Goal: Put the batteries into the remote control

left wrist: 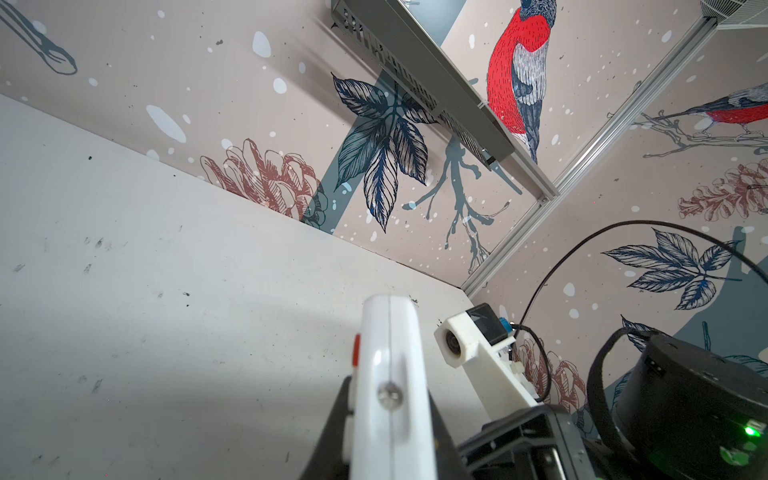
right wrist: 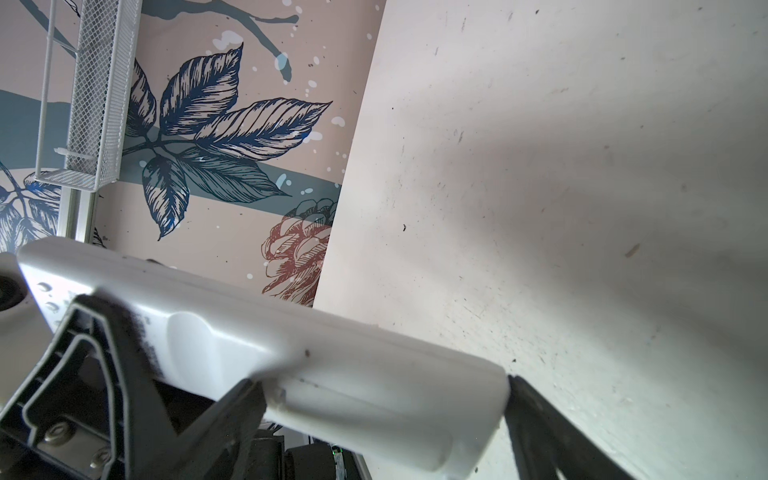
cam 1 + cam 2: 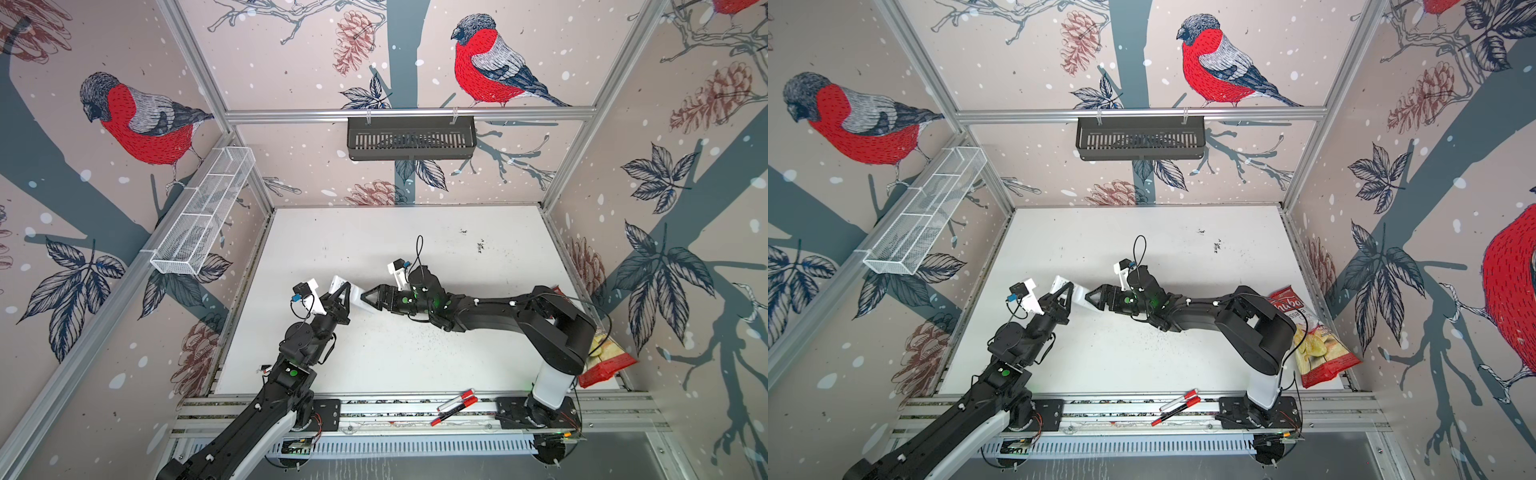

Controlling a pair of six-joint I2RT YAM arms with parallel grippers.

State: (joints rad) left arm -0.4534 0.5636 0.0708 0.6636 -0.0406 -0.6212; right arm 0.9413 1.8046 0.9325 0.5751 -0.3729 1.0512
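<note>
The remote control (image 3: pixel 357 296), aloft mid-frame over the tabletop (image 3: pixel 415 249): left fingers (image 1: pixel 332 436) pinch it, right fingers (image 2: pixel 540 424) straddle its other end, grip uncertain; probably a handover, calling next for firm, square closing.

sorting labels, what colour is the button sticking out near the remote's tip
Orange-red button on the white remote control; left wrist view.

You've got both top views high above the front edge, looking down and back over the whole table (image 3: pixel 415 232), nearly the same picture, just shifted sideways. Your left wrist view sits tight behind the remote control (image 1: pixel 390 395), facing the back wall (image 1: pixel 249 104) and the far right corner. Your right wrist view is equally close on it, facing the left wall (image 2: pixel 232 232) and its mesh basket (image 2: pixel 95 104). All four share remote control and table.
</note>
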